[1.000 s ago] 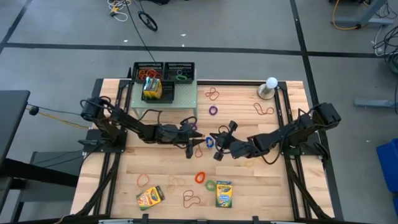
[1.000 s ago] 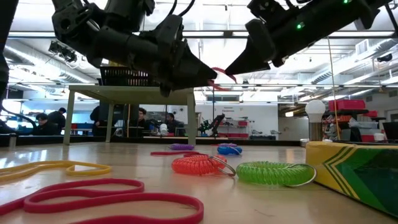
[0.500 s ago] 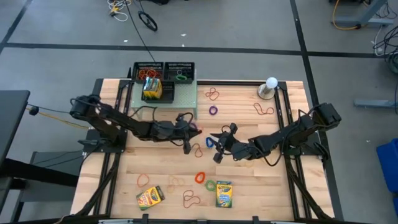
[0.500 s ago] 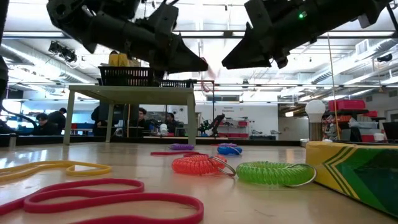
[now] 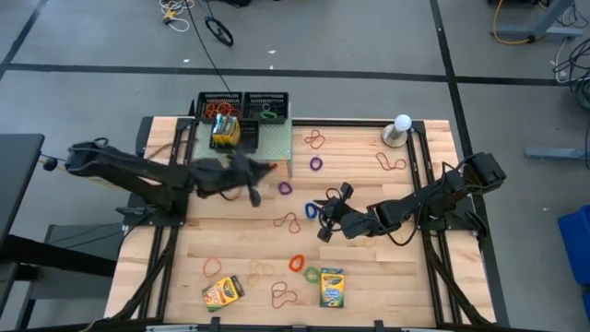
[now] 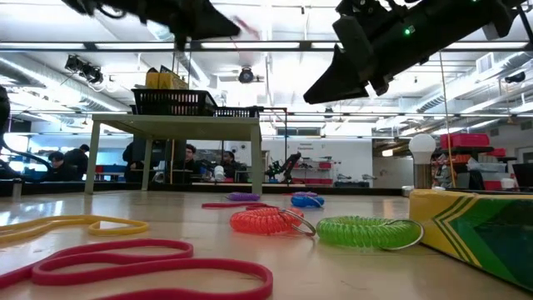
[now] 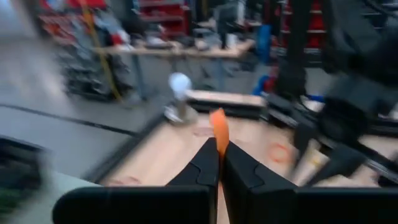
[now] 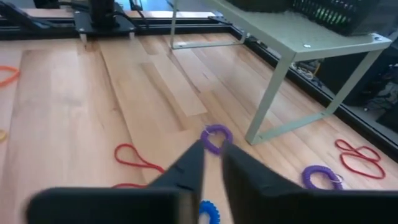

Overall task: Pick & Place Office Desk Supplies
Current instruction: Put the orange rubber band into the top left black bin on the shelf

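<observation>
High: left gripper [image 5: 261, 175] by shelf [image 5: 277, 143] corner, blurred.
Low: right gripper [image 6: 321, 87] above coils.
L wrist: fingers [image 7: 205, 163] clamped on orange band [image 7: 219, 132].
R wrist: fingers [image 8: 186, 165] slightly apart, purple band [image 8: 216, 137] just ahead.

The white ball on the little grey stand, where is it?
The white ball on its grey stand sits at the table's far right corner in the high view, beside a red rubber-band loop, far from the pale green metal shelf.

Dark jointed arms, black wedge-shaped fingers [image 7: 249, 177].
</observation>
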Controlling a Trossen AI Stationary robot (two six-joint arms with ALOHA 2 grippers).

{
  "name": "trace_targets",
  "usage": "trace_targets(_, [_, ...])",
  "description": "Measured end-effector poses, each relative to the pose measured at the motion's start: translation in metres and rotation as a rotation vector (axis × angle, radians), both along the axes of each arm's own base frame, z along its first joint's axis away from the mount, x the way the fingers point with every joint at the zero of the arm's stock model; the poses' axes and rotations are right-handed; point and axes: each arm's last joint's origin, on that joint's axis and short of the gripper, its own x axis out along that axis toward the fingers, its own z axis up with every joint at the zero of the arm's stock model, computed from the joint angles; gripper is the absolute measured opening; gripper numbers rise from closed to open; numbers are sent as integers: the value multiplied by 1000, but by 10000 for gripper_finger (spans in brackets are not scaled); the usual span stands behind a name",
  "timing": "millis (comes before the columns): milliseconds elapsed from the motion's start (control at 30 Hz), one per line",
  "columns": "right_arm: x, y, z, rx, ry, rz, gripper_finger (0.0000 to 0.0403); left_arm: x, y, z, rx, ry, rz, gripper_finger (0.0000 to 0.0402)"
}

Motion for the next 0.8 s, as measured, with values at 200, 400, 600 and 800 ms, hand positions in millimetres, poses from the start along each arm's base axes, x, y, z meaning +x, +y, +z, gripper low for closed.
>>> trace_targets(200, [-2,0,-3,7,12,18,18,-33,26,63,136,27,174,8])
trace_targets(400, [-3,0,-6,17,12,21,9,-65,70,114,220,94,429,8])
trace_targets(600, [-3,0,-5,19,10,21,11,-97,123,130,161,311,688,8])
trace_targets(800, [-3,0,-5,20,7,21,4,-112,180,101,-69,497,667,9])
